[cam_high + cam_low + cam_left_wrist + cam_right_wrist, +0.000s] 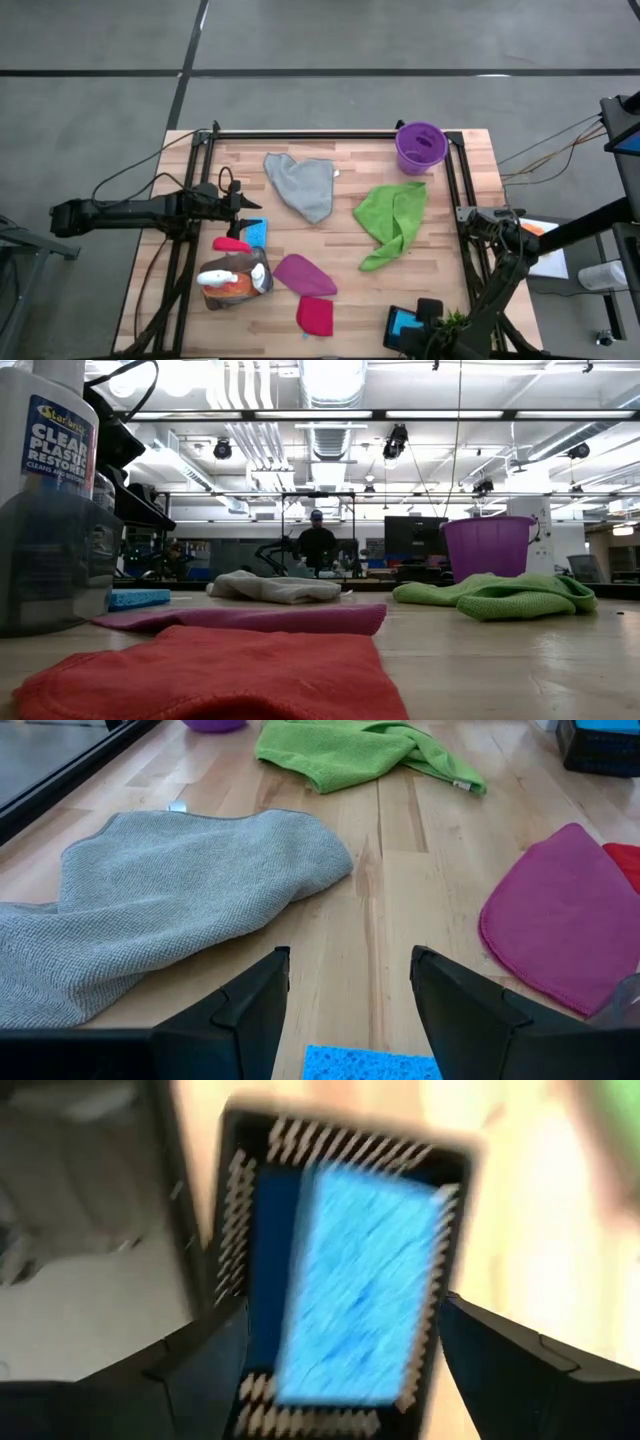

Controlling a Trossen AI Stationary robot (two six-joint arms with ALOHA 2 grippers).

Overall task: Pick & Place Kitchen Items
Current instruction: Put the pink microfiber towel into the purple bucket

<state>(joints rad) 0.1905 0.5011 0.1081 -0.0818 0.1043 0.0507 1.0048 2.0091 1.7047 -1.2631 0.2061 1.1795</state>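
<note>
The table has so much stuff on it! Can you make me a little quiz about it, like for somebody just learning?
1. True or false: the purple bucket sits at a far corner of the wooden table.
2. Which cloth lies nearest the purple bucket? A) grey cloth B) green cloth C) red cloth
3. Fill in: the left gripper hovers open just above a blue ____.

Key
1. True.
2. B.
3. Sponge. In the left wrist view it shows between the open fingers.
</note>
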